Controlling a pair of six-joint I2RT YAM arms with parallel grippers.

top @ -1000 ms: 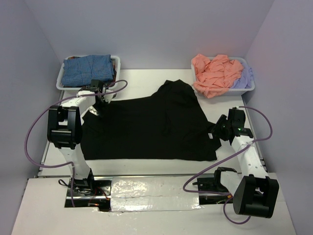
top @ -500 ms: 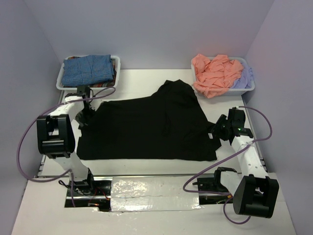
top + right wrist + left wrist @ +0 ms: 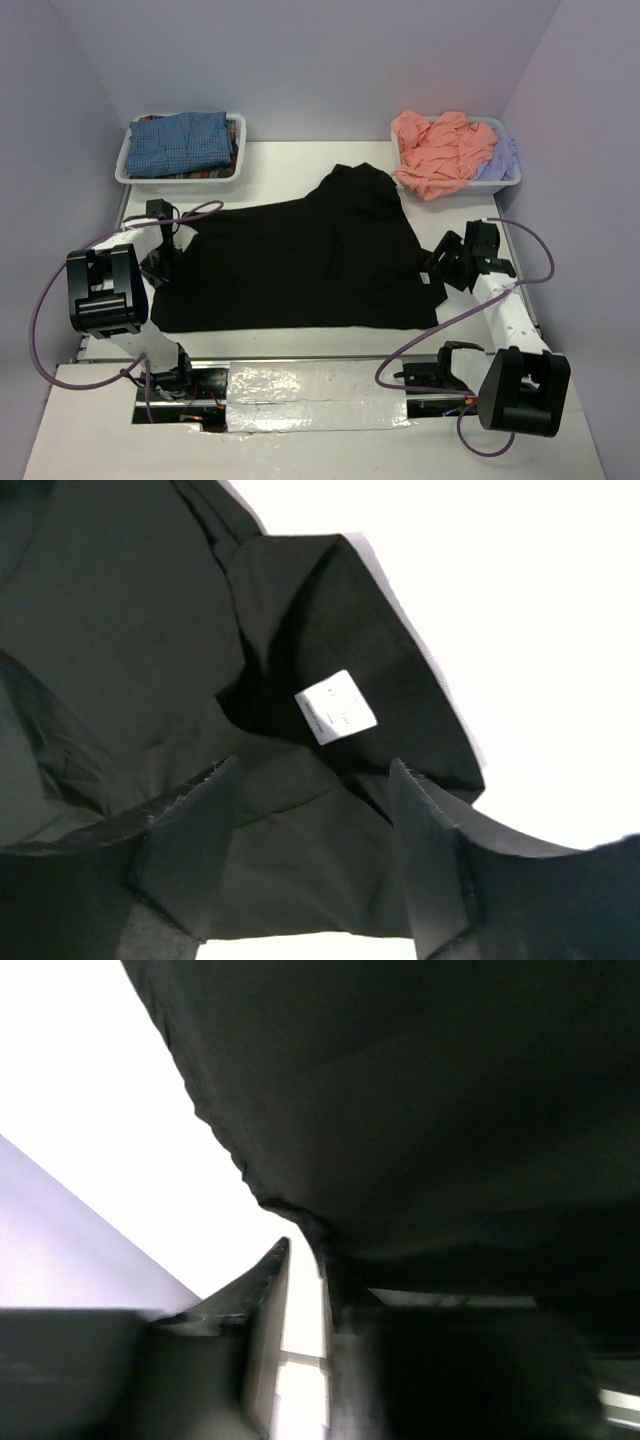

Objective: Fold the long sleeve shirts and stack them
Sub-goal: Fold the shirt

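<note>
- Surface: a flat white table (image 3: 300,160), matt; closed in on three sides by plain pale lilac walls (image 3: 300,60); a strip of crinkled silver foil (image 3: 320,385) runs along the 6 o'clock edge between the arm bases.
- Bins: two, white plastic, rectangular with rounded rims; left bin (image 3: 122,165) at 10 o'clock, right bin (image 3: 510,180) at 2 o'clock.
- Shirts counted: four.
- Black shirt (image 3: 300,265): soft, plain, spread flat across the table's centre, roughly rectangular; a bunched fold rises toward 12 o'clock; a small white label (image 3: 335,707) shows at its 3 o'clock corner.
- Blue-checked shirt (image 3: 180,143): folded flat in the left bin; darker cloth edges beneath it, number not clear.
- Salmon-pink shirt (image 3: 440,150): crumpled, heaped in the right bin; pale lavender shirt (image 3: 495,160) crumpled just beside it, at 3 o'clock of it.
- Left gripper (image 3: 300,1260): at the black shirt's 9 o'clock edge; jaws narrowly parted, white table showing through the slit; the hem lies against one finger.
- Right gripper (image 3: 315,770): over the black shirt's 3 o'clock corner; jaws wide, gripping nothing.
- Cables: purple, looping off both arms (image 3: 45,300).
</note>
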